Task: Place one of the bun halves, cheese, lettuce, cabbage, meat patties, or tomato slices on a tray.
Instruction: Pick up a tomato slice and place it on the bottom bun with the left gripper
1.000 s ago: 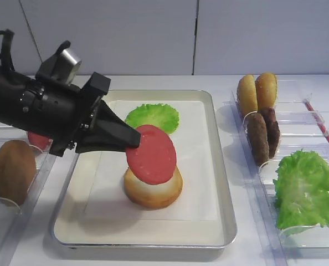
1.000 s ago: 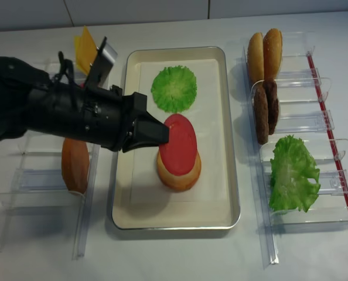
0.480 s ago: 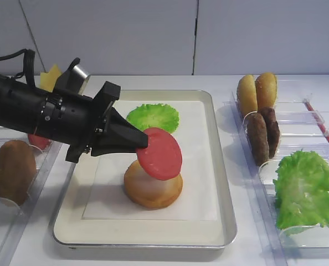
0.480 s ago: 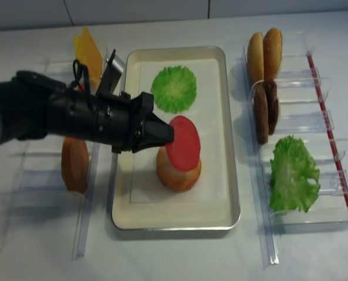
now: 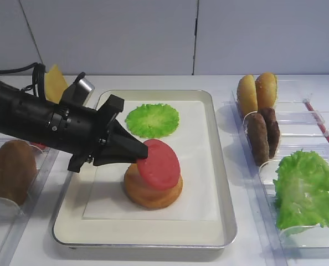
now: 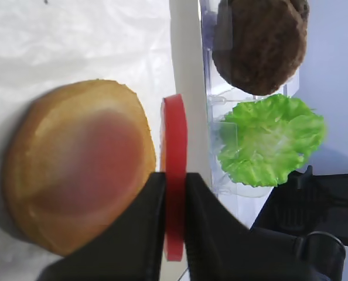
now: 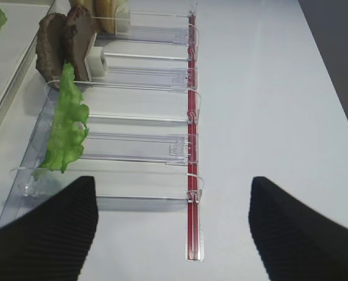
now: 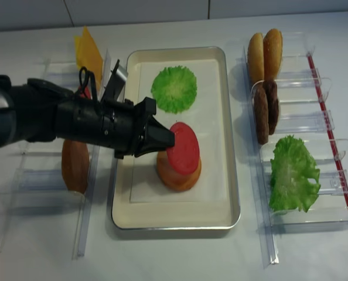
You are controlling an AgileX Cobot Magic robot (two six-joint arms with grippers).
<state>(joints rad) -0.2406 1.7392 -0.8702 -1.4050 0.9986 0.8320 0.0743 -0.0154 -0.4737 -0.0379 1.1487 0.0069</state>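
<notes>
While clamped: tomato slice (image 5: 159,164) edge-on in left claw (image 5: 135,154).

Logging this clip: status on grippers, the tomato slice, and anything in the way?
Left gripper shut on tomato slice, tilted over bun half in tray. Right gripper open, idle by racks. Nothing in the way.

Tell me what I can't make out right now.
- Whether the tomato touches the bun: both high views, slice hides the contact.
- Red item in the left rack: left pincer's arm covers it.
- Right pincer: wrist view edge cuts off all but its fingertips.
</notes>
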